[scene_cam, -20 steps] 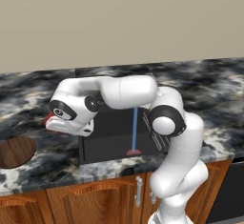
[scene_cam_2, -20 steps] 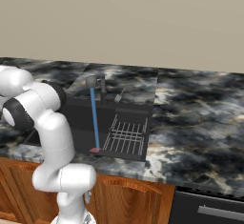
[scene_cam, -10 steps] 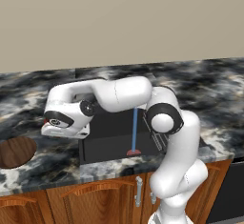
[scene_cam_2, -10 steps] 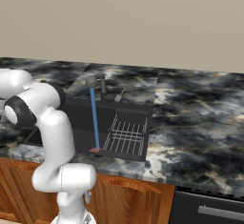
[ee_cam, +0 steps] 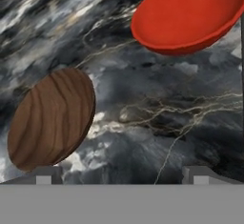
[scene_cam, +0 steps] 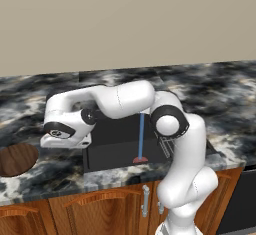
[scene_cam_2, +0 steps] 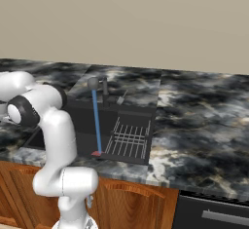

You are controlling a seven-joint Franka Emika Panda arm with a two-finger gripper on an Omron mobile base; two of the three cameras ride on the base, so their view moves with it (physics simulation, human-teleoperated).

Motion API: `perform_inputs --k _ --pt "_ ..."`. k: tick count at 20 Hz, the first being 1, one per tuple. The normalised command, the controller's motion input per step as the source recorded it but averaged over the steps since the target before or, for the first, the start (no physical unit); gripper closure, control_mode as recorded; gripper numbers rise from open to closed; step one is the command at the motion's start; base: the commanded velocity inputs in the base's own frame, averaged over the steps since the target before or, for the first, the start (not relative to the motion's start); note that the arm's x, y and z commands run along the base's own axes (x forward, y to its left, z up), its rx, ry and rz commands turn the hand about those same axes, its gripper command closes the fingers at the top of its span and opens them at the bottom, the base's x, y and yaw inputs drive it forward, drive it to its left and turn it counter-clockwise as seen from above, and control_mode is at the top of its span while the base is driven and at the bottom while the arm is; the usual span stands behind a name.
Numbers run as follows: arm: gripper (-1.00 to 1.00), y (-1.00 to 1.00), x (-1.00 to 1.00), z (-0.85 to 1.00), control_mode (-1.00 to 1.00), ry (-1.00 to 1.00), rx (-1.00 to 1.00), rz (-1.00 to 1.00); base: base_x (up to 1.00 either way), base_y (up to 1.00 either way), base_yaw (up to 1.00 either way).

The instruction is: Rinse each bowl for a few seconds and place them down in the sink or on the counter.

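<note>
The gripper (ee_cam: 119, 173) has its jaws wide apart, holding nothing — only the tips peek up. Ahead, the red bowl (ee_cam: 188, 14) is cut off; the wooden bowl (ee_cam: 50, 118) sits left.

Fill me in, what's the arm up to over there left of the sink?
The arm has swung out over the counter left of the sink. Its hand is open and holds nothing. In the hand view, the red bowl and the brown wooden bowl both sit on the stone. Water runs from the faucet into the sink.
</note>
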Motion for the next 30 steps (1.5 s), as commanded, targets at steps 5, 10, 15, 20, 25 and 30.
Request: perform_inputs --k 5,10,15,20,25,30 --pt "-1.00 0.38 0.00 0.23 -1.00 0.03 -0.22 0.00 0.00 0.00 0.00" --pt "-1.00 0.40 0.00 0.29 -1.00 0.03 -0.20 0.00 0.00 0.00 0.00" --pt "-1.00 0.40 0.00 0.36 -1.00 0.03 -0.18 0.00 0.00 0.00 0.00" --pt "-1.00 0.42 0.00 0.35 -1.00 0.02 -0.18 0.00 0.00 0.00 0.00" --pt "-1.00 0.41 0.01 0.27 -1.00 0.03 -0.21 0.00 0.00 0.00 0.00" --pt "-1.00 0.40 0.03 0.21 -1.00 0.04 -0.22 0.00 0.00 0.00 0.00"
